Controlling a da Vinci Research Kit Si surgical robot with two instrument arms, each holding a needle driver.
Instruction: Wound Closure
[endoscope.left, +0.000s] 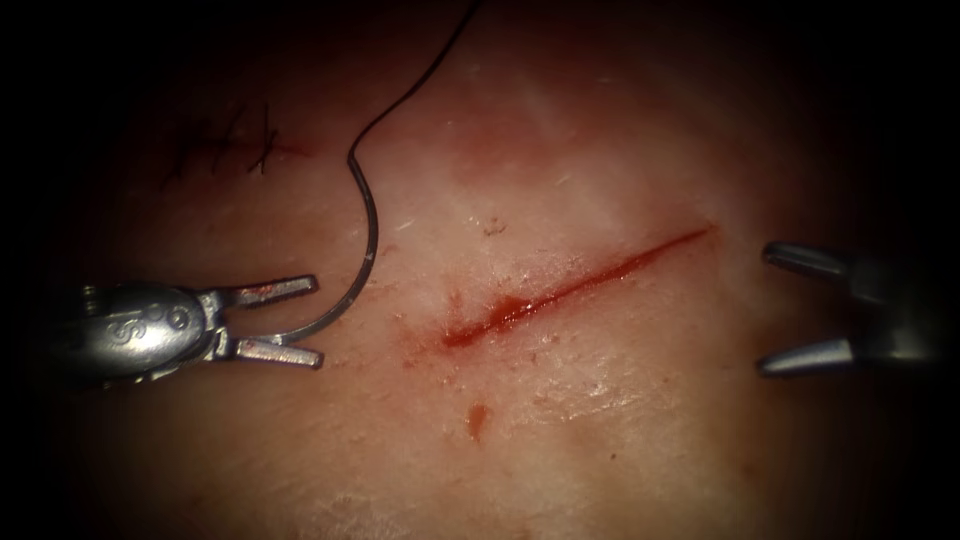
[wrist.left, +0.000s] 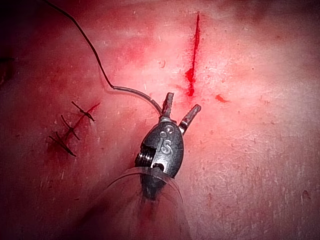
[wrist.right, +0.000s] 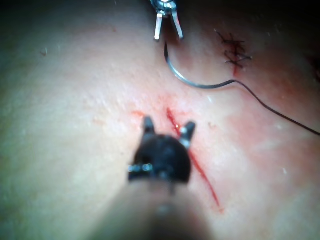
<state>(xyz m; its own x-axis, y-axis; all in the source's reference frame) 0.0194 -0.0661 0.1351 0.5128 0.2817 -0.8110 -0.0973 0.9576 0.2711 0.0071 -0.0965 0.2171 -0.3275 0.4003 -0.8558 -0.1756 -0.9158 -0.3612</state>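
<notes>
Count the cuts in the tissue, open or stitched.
2. The open cut runs diagonally between both tools, red fluid along it. A stitched cut sits upper left, beyond the needle.

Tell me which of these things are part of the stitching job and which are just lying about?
Part of the job:
- cut, open, unstitched
- needle, lying on the tissue left of the cut, not in it
- thread, on the needle's end
- left tool, jaws open around the needle's tip end, holding nothing
- right tool, jaws open, empty

Lying about:
- old stitches
- red fluid
</notes>
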